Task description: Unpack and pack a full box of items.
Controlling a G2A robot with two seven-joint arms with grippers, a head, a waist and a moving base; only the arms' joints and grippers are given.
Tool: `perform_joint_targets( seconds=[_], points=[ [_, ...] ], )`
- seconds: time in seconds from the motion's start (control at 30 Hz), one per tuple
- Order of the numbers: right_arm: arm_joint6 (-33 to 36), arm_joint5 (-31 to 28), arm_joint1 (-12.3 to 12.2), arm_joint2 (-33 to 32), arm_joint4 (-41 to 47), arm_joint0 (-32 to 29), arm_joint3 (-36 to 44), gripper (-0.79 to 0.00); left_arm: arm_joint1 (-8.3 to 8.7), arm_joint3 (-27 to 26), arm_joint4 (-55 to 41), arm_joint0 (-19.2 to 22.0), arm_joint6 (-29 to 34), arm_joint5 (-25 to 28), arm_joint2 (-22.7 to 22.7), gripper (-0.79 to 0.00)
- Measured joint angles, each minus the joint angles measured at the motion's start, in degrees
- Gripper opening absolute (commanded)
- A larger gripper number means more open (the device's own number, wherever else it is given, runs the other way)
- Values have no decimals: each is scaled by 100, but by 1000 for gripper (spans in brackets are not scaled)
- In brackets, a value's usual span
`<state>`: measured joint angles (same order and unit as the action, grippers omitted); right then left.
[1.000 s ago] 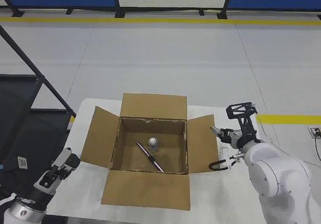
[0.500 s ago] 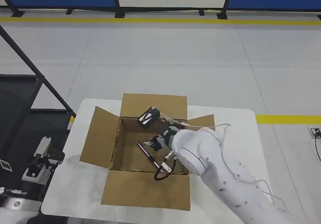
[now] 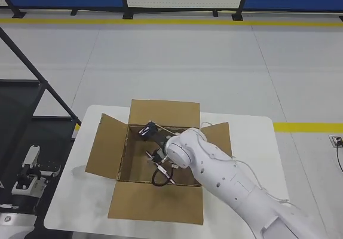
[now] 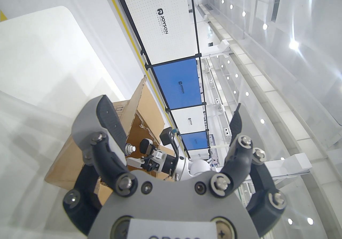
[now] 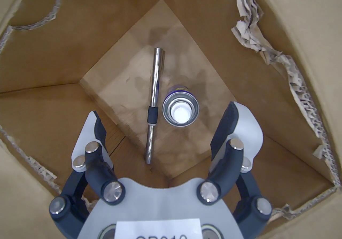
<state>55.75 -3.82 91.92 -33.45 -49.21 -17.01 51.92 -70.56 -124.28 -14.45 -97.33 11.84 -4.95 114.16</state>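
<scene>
right wrist view looks down into the open cardboard box (image 5: 48,69), where a spray can (image 5: 181,110) stands upright just beside a metal rod (image 5: 154,90) lying on the box floor. the right gripper (image 5: 163,113) hangs above them, fingers spread, holding nothing. the box sits on a white table (image 3: 76,191). the left gripper (image 4: 171,108) is off the table's side, also spread.
</scene>
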Motion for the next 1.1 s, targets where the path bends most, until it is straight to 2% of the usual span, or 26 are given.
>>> perform_joint_targets(
  seconds=[0.13, 0.17, 0.23, 0.3, 0.37, 0.43, 0.53, 0.83, 1.1],
  points=[
    [-215, -49, 152, 56, 135, 107, -584, 0, 0, 0, 1, 0, 0, 0, 0, 0],
    [-262, -92, 197, 68, 186, 139, -740, -40, 0, 0, 1, 0, 0, 0, 0, 0],
    [-322, -162, 261, 87, 249, 183, -942, -379, 0, 0, 1, 0, 0, 0, 0, 0],
    [-365, -233, 333, 118, 292, 232, -1137, -471, 0, 0, 1, 0, 0, 0, 0, 0],
    [-402, -279, 401, 143, 322, 275, -1303, -625, 0, 0, 1, 0, 0, 0, 0, 0],
    [-415, -300, 454, 167, 326, 311, -1435, -711, 0, 0, 1, 0, 0, 0, 0, 0],
    [-438, -323, 535, 196, 322, 365, -1625, -785, 0, 0, 1, 0, 0, 0, 0, 0],
    [-538, -437, 648, 115, 346, 488, -1876, -785, 0, 0, 1, 0, 0, 0, 0, 0],
    [-490, -255, 463, -181, 86, 400, -1207, -785, 0, 0, 1, 0, 0, 0, 0, 0]
  ],
)
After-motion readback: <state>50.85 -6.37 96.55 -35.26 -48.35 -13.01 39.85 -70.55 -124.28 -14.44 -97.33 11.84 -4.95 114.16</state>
